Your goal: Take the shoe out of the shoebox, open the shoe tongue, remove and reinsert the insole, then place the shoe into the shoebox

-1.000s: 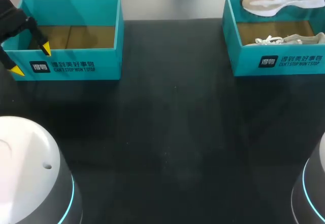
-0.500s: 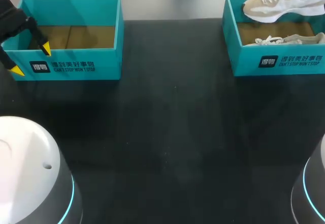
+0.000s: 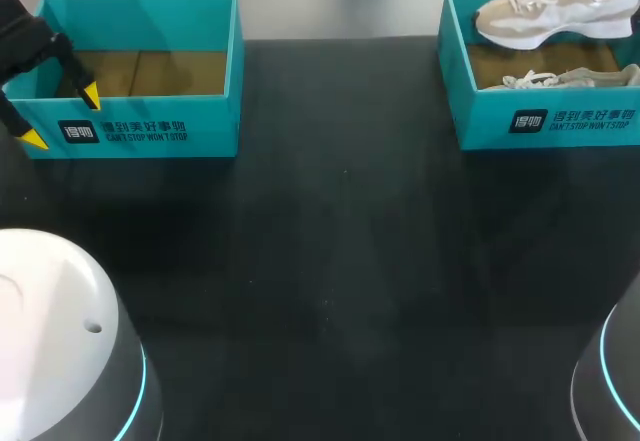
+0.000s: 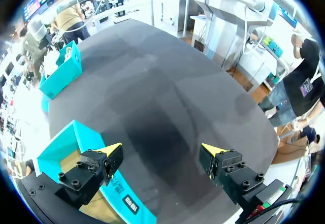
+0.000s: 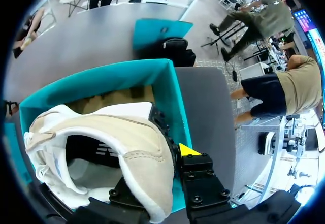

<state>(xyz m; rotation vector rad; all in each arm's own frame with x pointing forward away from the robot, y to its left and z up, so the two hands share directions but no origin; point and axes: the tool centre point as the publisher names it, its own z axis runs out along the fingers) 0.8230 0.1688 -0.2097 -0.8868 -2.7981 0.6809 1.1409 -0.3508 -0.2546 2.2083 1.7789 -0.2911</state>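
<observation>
A beige and white shoe (image 3: 545, 11) hangs above the right teal shoebox (image 3: 540, 121), toe pointing left. My right gripper (image 5: 172, 138) is shut on its heel collar, and one yellow fingertip (image 5: 189, 150) shows beside the shoe (image 5: 122, 137). The other fingertip is mostly hidden behind the shoe. A second shoe (image 3: 560, 79) lies inside that box. My left gripper (image 3: 62, 118) is open at the near left corner of the left teal shoebox (image 3: 150, 131). In the left wrist view, that gripper (image 4: 162, 153) holds nothing and one finger is over the box wall (image 4: 56, 150).
The left shoebox shows only its brown cardboard floor (image 3: 150, 71). A black table (image 3: 330, 261) stretches between the two boxes. The right shoebox (image 4: 63, 71) sits far to the right of the left gripper. The arm bases rise at both near corners.
The held shoe has shifted slightly lower in the head view and levelled out. The left arm has not moved.
</observation>
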